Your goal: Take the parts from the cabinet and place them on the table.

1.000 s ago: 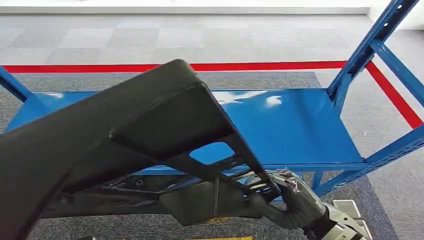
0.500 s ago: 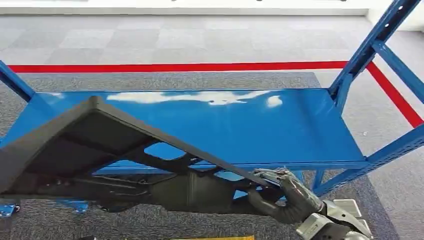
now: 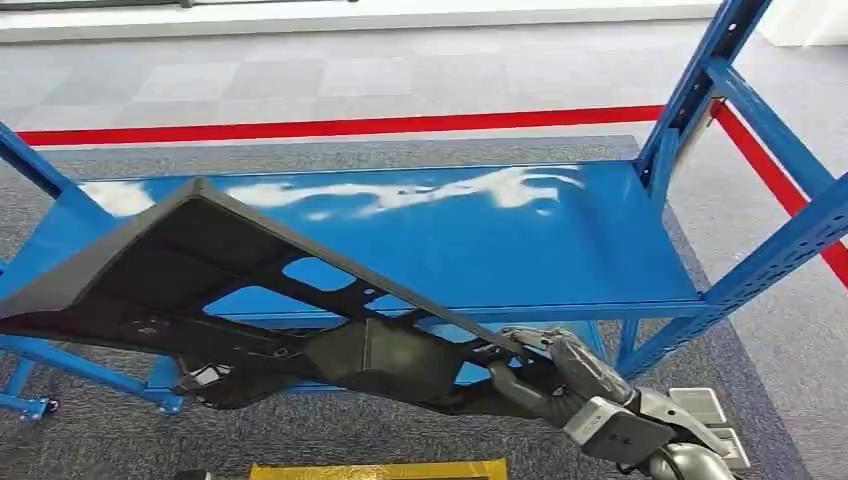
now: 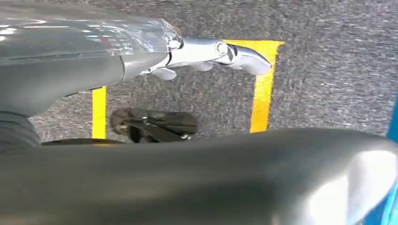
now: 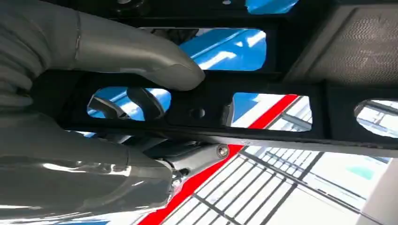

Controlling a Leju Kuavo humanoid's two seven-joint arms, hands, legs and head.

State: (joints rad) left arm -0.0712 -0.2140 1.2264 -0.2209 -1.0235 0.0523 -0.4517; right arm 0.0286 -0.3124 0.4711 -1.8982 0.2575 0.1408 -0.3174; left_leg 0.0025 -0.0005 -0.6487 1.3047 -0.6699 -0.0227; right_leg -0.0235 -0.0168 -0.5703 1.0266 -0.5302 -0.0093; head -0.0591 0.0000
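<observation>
A large black plastic part (image 3: 250, 300), a long panel with ribs and cut-out windows, hangs in the air over the near edge of the blue shelf (image 3: 560, 250) of a blue metal rack. It runs from the far left down toward the near right, its broad end raised on the left and its narrow end low on the right.

The right hand (image 3: 560, 385) grips that narrow end from the near right. In the right wrist view its thick grey thumb (image 5: 141, 56) presses on a black bar of the part (image 5: 281, 84) and dark fingers (image 5: 145, 101) hook through one of the windows, so the fingers are clenched on the part.

In the left wrist view the left hand (image 4: 117, 51) lies above the part's smooth dark surface (image 4: 197, 178), its silver fingers (image 4: 225, 51) stretched out over grey carpet and yellow floor tape (image 4: 263, 89). I cannot tell whether this hand grasps the part or lies free of it.

Beyond the shelf a red line (image 3: 340, 126) crosses the grey carpet (image 3: 400, 70). A blue upright post (image 3: 690, 90) of the rack rises at the far right.
</observation>
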